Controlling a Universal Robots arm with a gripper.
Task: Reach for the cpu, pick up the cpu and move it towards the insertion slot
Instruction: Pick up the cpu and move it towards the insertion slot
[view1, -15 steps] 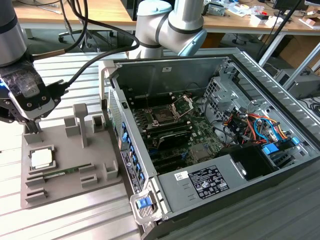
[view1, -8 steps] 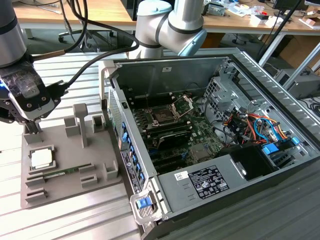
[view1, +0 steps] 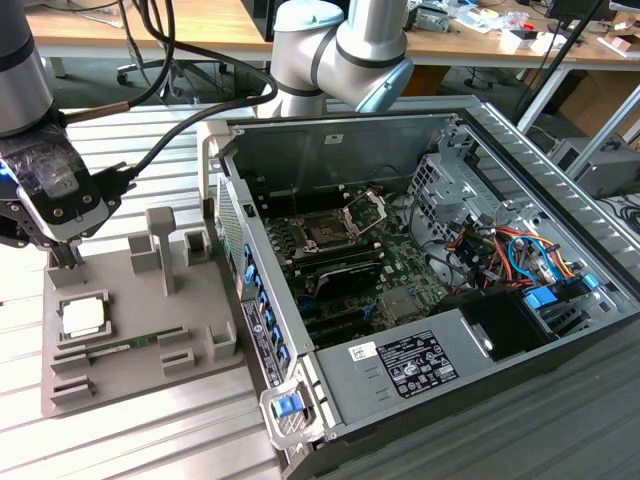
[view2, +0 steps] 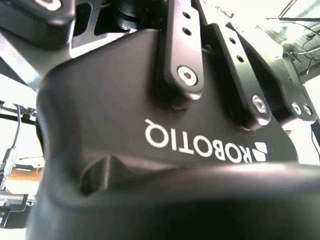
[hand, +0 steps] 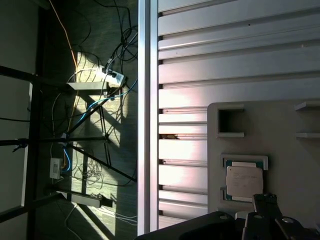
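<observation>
Pale silver, the cpu (view1: 83, 317) lies untouched in its grey holder (view1: 140, 335), just below the pincer (view1: 68, 263) hovering over it. The pincer is closed. Nothing is lifted yet, and the insertion slot (view1: 328, 232) sits well away from the pincer, inside the computer case (view1: 320, 150).

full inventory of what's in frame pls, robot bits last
cpu: 1, silver-cream, in a recess of the fixture, at the exterior view's left
insertion slot: 1, dark with silver frame, on the green board inside the computer case
memory stick: 1, green, lying in the fixture beside the cpu
fixture: 1, grey, on the table beside the case
computer case: 1, grey, open, at the exterior view's right
cables: several, red, orange, blue, inside the case
table: 1, silver, slatted
arm: 1, silver-grey, behind the case
pincer: 1, dark, low over the fixture, near the cpu
</observation>
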